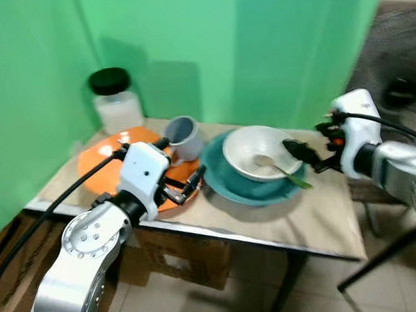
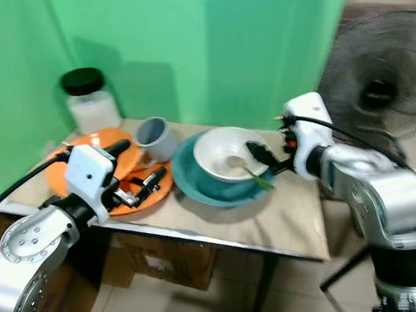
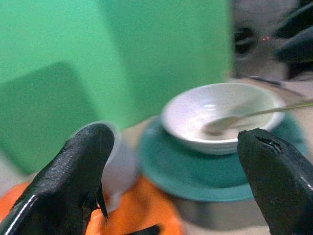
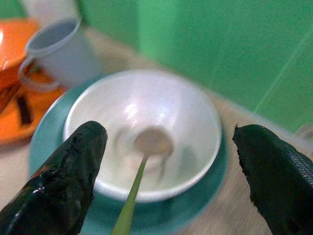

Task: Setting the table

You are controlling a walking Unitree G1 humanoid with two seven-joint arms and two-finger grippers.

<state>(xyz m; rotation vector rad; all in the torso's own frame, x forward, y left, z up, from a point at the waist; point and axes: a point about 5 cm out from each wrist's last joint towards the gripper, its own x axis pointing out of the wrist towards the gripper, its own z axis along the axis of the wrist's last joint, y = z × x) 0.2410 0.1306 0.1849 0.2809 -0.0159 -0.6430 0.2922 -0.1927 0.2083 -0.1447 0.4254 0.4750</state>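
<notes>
A white bowl [image 1: 253, 150] sits on a teal plate [image 1: 227, 183] in the middle of the table. Inside the bowl lies a spoon [image 1: 279, 167] whose green handle sticks out over the right rim. A grey mug [image 1: 182, 136] stands between the teal plate and an orange plate [image 1: 102, 159]. My left gripper [image 1: 179, 160] hovers open over the orange plate's right edge, beside the mug, holding nothing. My right gripper [image 1: 303, 156] is open at the bowl's right rim, just above the spoon handle [image 4: 128, 205]; its fingers [image 4: 63, 176] stand wide apart to the right of the bowl [image 4: 146, 112].
A jar [image 1: 116, 101] with a black lid stands at the back left corner against the green backdrop. The table [image 1: 303, 214] has a beige cloth with bare room at its right front. A fan [image 1: 400, 66] stands to the right, and a cardboard box [image 1: 186, 260] sits under the table.
</notes>
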